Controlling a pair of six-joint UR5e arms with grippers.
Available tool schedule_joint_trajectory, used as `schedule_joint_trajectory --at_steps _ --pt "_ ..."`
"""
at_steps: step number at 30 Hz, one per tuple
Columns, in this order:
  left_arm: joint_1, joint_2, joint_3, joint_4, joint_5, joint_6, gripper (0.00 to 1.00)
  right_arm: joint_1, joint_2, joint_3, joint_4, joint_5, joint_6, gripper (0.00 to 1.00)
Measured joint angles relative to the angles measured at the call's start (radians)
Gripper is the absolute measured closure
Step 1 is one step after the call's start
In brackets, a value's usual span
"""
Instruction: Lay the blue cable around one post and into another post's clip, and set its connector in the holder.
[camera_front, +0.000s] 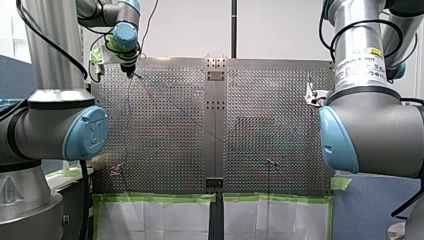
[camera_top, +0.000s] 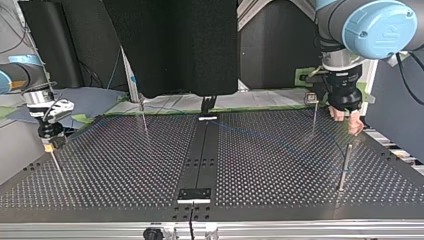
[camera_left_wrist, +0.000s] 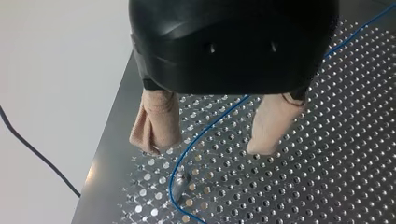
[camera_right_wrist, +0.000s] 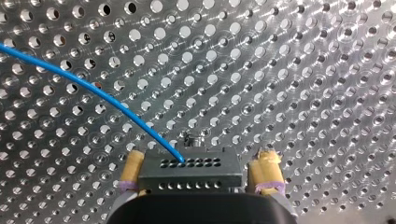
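Holding: connector (camera_right_wrist: 191, 175), black, pinched end to end by my right gripper's (camera_right_wrist: 201, 161) yellow-padded fingers, long axis across them, above the table (camera_right_wrist: 303, 70). Blue cable (camera_right_wrist: 93, 89) leads away ahead. My left gripper (camera_left_wrist: 215, 135): fingers spread, cable between them, post (camera_left_wrist: 180, 184) just beneath. Arm label (camera_front: 360, 62): unreadable.

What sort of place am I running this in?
Probably a robotics lab bench: a perforated metal table with thin posts, my left arm and my right arm at its sides, and a black curtain behind.
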Motion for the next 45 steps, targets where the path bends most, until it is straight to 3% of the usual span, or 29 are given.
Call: schedule_joint_trajectory --at_steps 45 --pt "-0.002 0.000 0.000 -0.002 0.000 0.393 0.00 0.000 0.000 0.000 0.001 0.000 -0.003 0.01"
